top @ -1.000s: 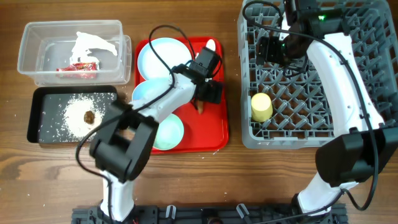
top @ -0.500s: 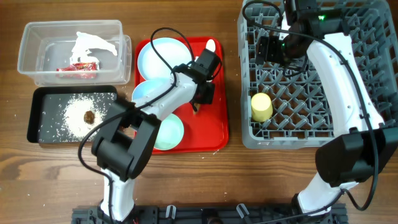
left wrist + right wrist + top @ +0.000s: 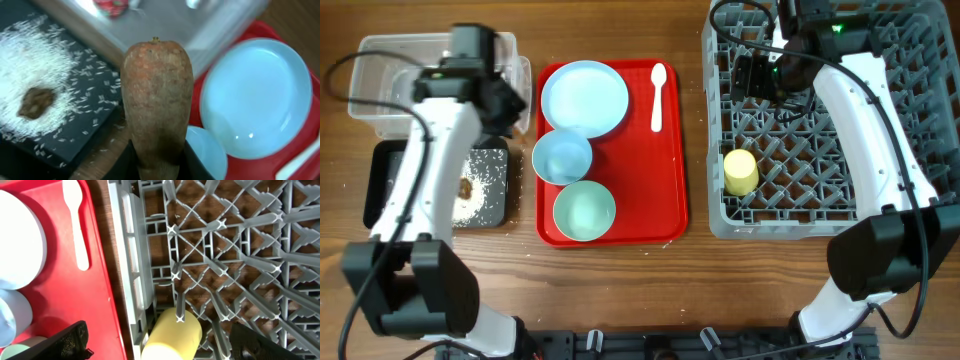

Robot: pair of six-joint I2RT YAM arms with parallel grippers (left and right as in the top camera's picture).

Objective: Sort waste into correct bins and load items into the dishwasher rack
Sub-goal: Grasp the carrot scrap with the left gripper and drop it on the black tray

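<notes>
My left gripper is shut on the thin end of an orange-brown carrot, held over the gap between the black tray and the clear tub. From overhead the left gripper sits at the tub's right end and hides the carrot. Rice and a brown lump lie in the black tray. A red wrapper shows in the tub. My right gripper is open above the grey rack, behind the yellow cup, which lies in the rack.
The red serving tray holds a pale blue plate, a pale bowl, a green bowl and a white spoon. The rack's left wall runs beside the red tray.
My left gripper shut on the carrot on the red tray, then swung left with it to the tub and black tray. The right arm has not moved.
</notes>
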